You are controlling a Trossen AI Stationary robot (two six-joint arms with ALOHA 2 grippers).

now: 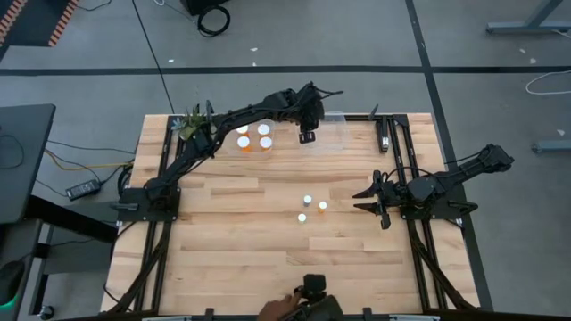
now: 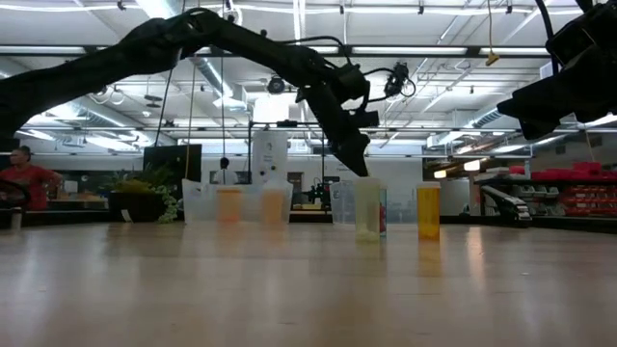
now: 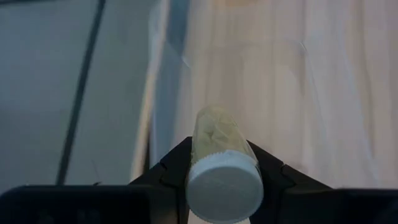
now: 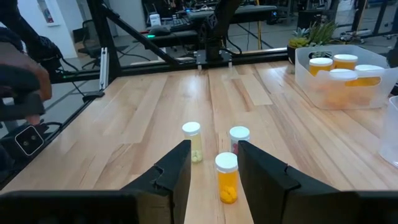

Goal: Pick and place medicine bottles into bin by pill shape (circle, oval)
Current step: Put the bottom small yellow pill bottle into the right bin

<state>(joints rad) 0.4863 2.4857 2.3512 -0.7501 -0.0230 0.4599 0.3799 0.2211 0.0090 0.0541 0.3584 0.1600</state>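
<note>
Medicine bottles are seen in two groups. Three small ones point(image 4: 217, 155) stand on the bench point(image 1: 232, 232) just in front of the right pincer point(image 4: 214, 168), whose fingers are partly open and held above the bench, short of them. Four white-capped orange bottles point(image 1: 252, 136) are already placed in a clear bin point(image 4: 348, 81), beside the left pincer. One more bottle point(image 3: 221, 158), with a white cap and pale content, is gripped firmly between the fingers of the left pincer point(image 3: 222, 186), which is held above the far edge of the bench, close to a second clear bin point(image 1: 335, 125).

The step in hand is judged to be the placing of this carried bottle. For the next move, the left pincer probably needs to be brought over the correct bin and lowered before it is opened, so that the bottle is not dropped outside. The pill shape cannot be told from these views.
</note>
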